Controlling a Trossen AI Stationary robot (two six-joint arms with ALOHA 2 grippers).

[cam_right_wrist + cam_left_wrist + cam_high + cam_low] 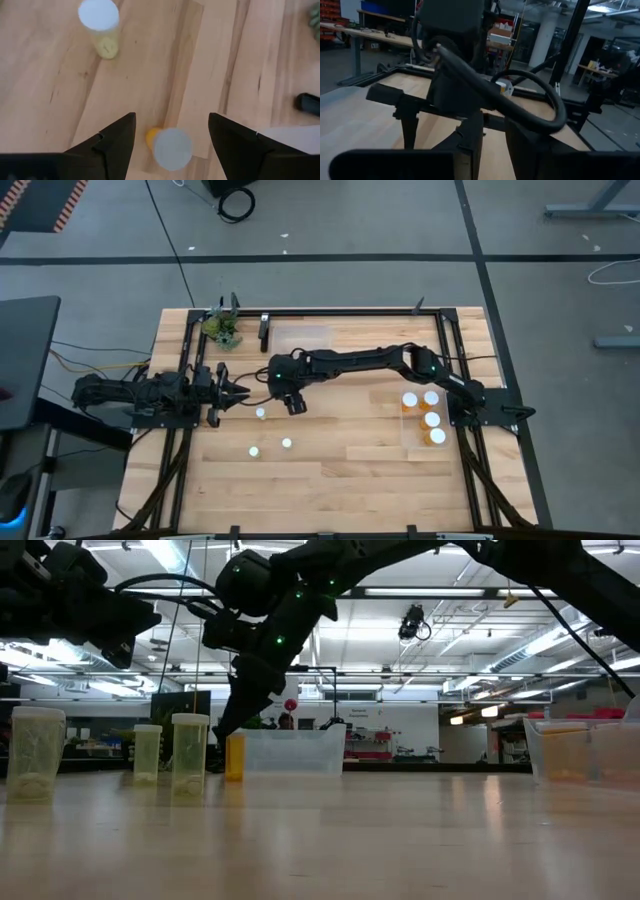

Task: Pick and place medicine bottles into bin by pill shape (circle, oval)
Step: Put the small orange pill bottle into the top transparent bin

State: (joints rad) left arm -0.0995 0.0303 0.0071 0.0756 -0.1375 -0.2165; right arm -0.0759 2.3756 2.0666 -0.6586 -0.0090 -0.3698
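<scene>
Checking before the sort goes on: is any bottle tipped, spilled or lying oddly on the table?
Nothing stands out. The amber white-capped pill bottles on the wooden table stand upright, and the open right gripper hangs above one.

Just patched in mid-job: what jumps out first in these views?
The right claw hangs open over the middle of the table, directly above a white-capped medicine bottle standing between its fingers. Four more bottles already sit in the clear bin at the table's right side, while three others stand loose near the centre-left. The left claw waits at the table's left edge.
</scene>
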